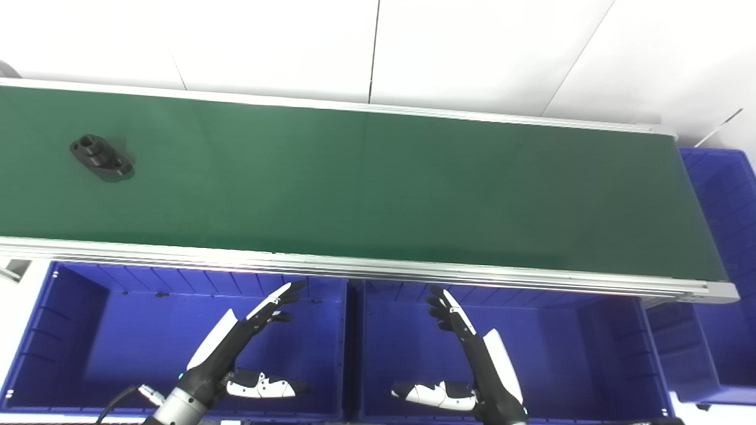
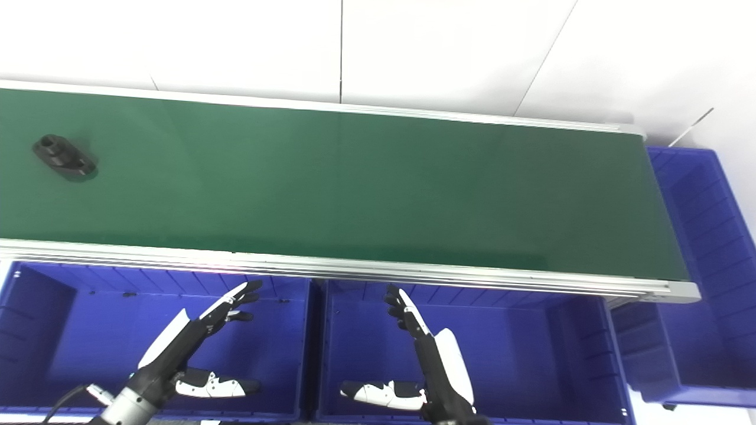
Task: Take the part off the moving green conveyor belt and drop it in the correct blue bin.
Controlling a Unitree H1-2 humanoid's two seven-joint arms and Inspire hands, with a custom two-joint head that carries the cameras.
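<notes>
We see a small black moulded part, an oval flange with a raised round collar at one end and a hole near the other, lying flat on the long green conveyor belt at its far left stretch, nearer the belt's back rail than its front rail. Both of our hands sit below the belt's front rail, well apart from the part. Our left hand hovers over the left deep blue plastic bin, fingers stretched out and spread, thumb held wide, gripping nothing. Our right hand mirrors it over the middle blue plastic bin, likewise splayed and empty. Beneath the hands both bins show only bare blue floor. A third blue plastic bin stands at the belt's right end, and what we see of its inside is bare.
</notes>
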